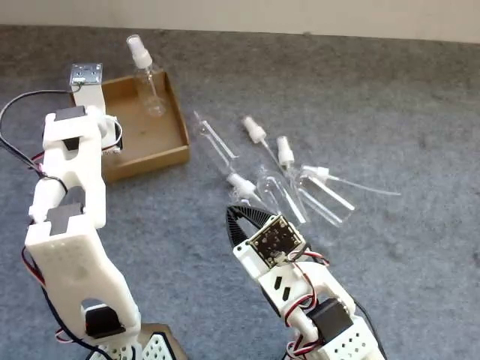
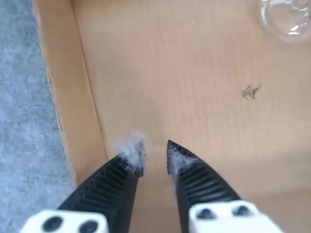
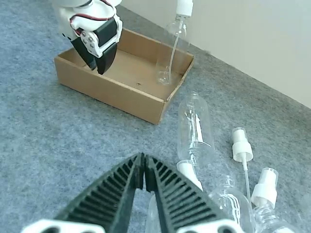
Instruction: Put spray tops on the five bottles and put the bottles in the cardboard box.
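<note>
The cardboard box (image 1: 169, 154) sits at the table's far left. One clear bottle with a white spray top (image 1: 148, 79) stands upright in its far corner. My left gripper (image 2: 154, 156) hangs just above the box floor (image 2: 194, 87), slightly open and holding nothing; the bottle's base (image 2: 286, 17) is off to one side of it. My right gripper (image 3: 144, 164) is shut and empty, low over the carpet near the loose bottles (image 1: 281, 196) and spray tops (image 1: 255, 131). A capless bottle (image 3: 194, 128) lies just beyond its tips.
Grey carpet covers the table. Loose bottles (image 1: 214, 142) (image 1: 326, 199) and spray tops (image 1: 285, 150) (image 1: 241, 184) are scattered right of the box. A pale wall (image 3: 252, 39) runs behind the box. Open carpet lies to the front left and far right.
</note>
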{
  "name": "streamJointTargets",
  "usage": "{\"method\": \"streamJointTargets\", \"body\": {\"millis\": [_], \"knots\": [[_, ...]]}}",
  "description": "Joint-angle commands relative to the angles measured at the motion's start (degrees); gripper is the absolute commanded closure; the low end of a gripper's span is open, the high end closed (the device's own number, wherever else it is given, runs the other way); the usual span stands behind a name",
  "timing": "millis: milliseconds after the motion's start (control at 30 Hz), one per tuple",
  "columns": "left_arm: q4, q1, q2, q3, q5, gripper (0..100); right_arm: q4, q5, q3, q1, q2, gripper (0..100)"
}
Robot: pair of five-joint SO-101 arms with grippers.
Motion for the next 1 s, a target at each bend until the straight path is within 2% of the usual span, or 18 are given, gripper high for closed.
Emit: {"method": "streamJointTargets", "body": {"millis": [0,267,500,700,833,967], "knots": [[4.0,2.9,-4.5,-1.3,1.5,97,0.1,0.5,6.6,0.7,-0.9,99.1],[5.1,4.7,-3.8,-0.7,13.5,97,0.1,0.4,6.6,0.7,-0.9,99.1],[7.6,4.9,-3.8,-1.0,18.5,97,0.1,0.4,6.6,0.7,-0.9,99.1],[9.6,6.9,-4.5,-1.3,19.3,96,0.1,0.4,6.6,0.7,-0.9,99.1],[10.2,7.1,-6.8,-5.9,19.3,96,0.1,0.4,6.6,0.7,-0.9,99.1],[14.9,7.1,-10.9,-9.9,19.3,96,4.0,0.4,6.6,0.7,-0.9,99.1]]}}
